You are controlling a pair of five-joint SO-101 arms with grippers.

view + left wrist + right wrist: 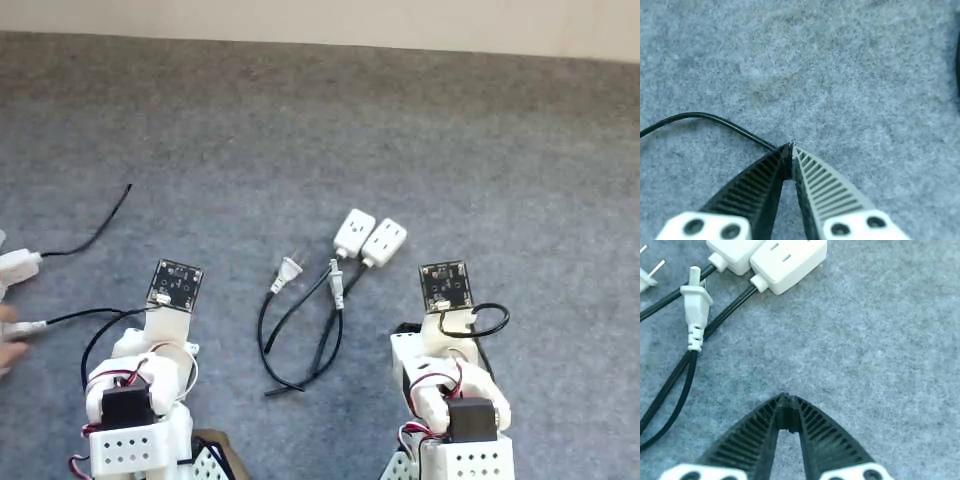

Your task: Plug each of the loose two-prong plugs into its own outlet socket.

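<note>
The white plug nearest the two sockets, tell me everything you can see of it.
The white plug is a two-prong plug of moulded plastic, by its look, with a ribbed collar running into a black cable. It lies flat on the grey carpet, unplugged, its prongs turned roughly toward the two sockets but apart from them. One socket's black cord passes right beside its collar.

Grey felt-like carpet (300, 120) covers the table, meeting a pale strip (400, 25) along the far edge. A thin black wire (100, 225) (ending in a white connector (18, 265)) curves across the high view's left side.
</note>
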